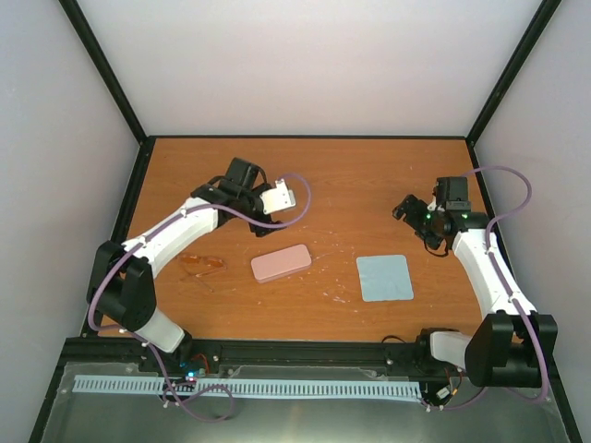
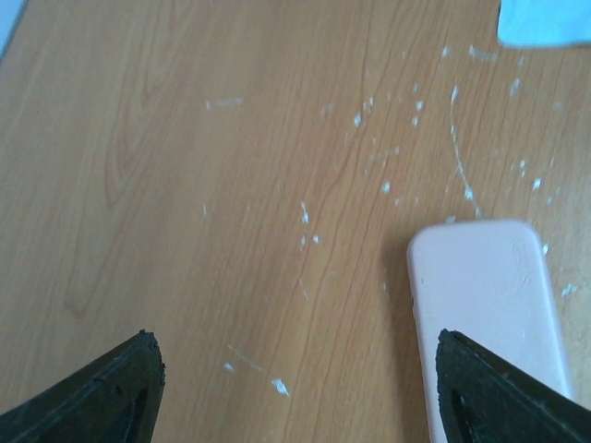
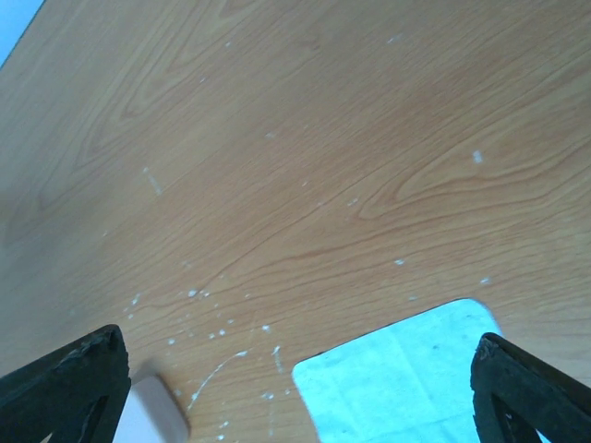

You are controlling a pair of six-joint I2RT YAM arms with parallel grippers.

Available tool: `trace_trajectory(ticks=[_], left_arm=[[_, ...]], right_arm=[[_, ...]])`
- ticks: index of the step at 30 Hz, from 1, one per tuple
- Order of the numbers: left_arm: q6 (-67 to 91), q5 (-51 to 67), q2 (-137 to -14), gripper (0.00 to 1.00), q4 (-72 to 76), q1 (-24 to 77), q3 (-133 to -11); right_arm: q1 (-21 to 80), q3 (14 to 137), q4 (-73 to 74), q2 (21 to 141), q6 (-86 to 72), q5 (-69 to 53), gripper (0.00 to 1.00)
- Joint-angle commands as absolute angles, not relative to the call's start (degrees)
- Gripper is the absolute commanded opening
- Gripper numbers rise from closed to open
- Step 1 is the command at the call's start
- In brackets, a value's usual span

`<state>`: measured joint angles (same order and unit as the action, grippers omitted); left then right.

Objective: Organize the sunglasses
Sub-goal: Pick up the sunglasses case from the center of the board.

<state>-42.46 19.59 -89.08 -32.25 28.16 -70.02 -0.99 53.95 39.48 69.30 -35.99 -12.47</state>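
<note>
The sunglasses (image 1: 203,264) have orange-amber lenses and lie flat on the wooden table, left of the pink case (image 1: 281,262). My left gripper (image 1: 280,197) hovers behind the case, open and empty. In the left wrist view its fingers (image 2: 111,392) stand wide apart, with the case (image 2: 485,295) by the right finger. My right gripper (image 1: 411,209) hovers at the back right, open and empty, above and behind the light blue cloth (image 1: 384,277). The cloth (image 3: 416,378) and a corner of the case (image 3: 152,411) show in the right wrist view. The sunglasses show in neither wrist view.
The table (image 1: 351,175) has white flecks and scratches between the case and the cloth. Black frame posts and pale walls close in the back and sides. A corner of the cloth (image 2: 545,23) shows at the top right of the left wrist view.
</note>
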Motion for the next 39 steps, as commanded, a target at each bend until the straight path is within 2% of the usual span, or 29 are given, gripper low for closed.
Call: trace_trajectory(ticks=[1, 9, 18, 28, 39], left_arm=[[-44.9, 12.2, -88.8, 0.80, -32.6, 30.8, -67.7], [-39.9, 4.4, -89.5, 0.77, -36.5, 38.4, -63.1], [-37.0, -0.8, -88.1, 0.78, -36.0, 39.7, -57.3], [-34.9, 7.5, -88.7, 0.80, -41.4, 39.9, -59.3], [-33.1, 4.5, -91.7, 0.81, -39.1, 39.9, -58.3]], right_arm=[[-1.2, 54.8, 38.4, 69.5, -37.6, -20.1, 0.98], [-1.1, 55.5, 40.0, 70.9, -35.7, -19.2, 0.97], [-1.0, 54.3, 42.6, 71.6, -33.3, -19.2, 0.98], [-0.9, 51.8, 40.9, 70.3, -36.3, -20.2, 1.00], [-0.9, 50.7, 41.7, 68.5, -36.7, -19.9, 1.00]])
